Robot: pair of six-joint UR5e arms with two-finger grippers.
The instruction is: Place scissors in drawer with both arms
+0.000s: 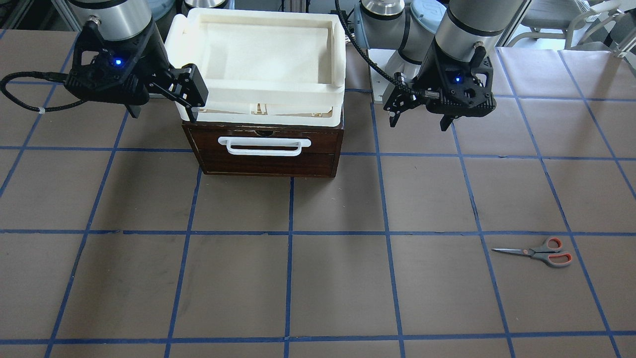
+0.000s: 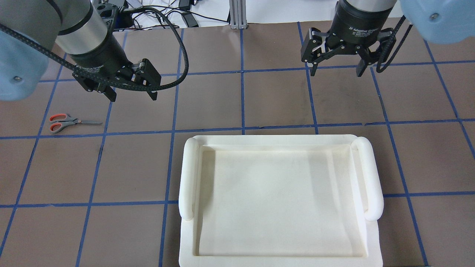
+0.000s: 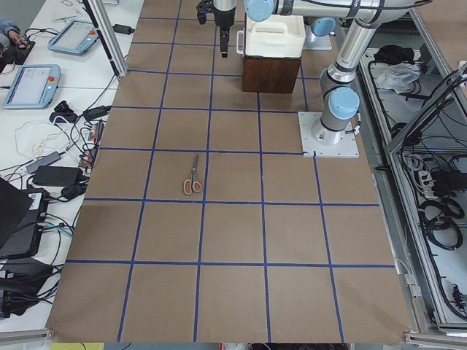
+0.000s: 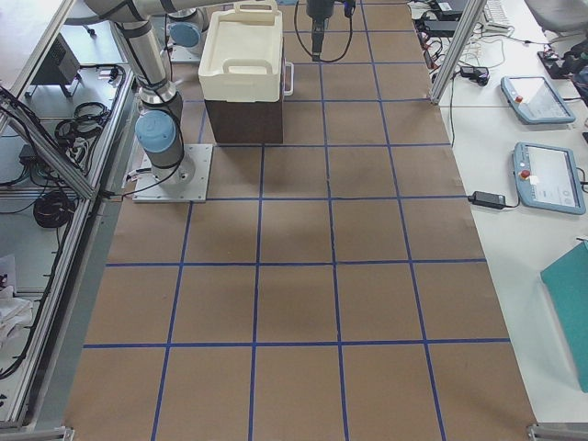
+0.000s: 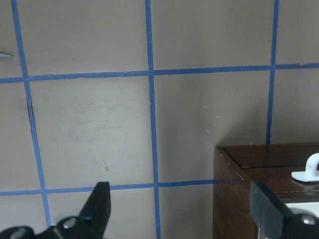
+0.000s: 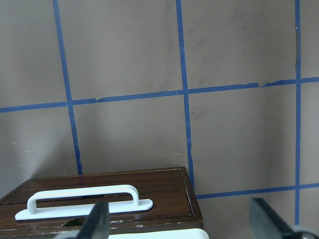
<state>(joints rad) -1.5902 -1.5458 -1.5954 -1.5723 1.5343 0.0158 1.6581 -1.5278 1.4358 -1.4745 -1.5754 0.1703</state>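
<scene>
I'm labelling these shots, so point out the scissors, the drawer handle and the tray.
Scissors (image 1: 534, 252): front-facing view, at the pivot.
Drawer handle (image 1: 263, 141): front-facing view, middle of the white bar.
Tray (image 2: 274, 139): overhead view, far rim.

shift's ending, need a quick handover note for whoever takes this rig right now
Grippers: left gripper open and empty; right gripper open and empty. Both hang above the table, fingers apart.
Things: small grey-handled, orange-lined scissors lie flat on the robot's left side, blades closed. Dark brown wooden drawer with white bar handle is shut.
Done: nothing.
Left: open drawer, pick up scissors, put them inside.
</scene>
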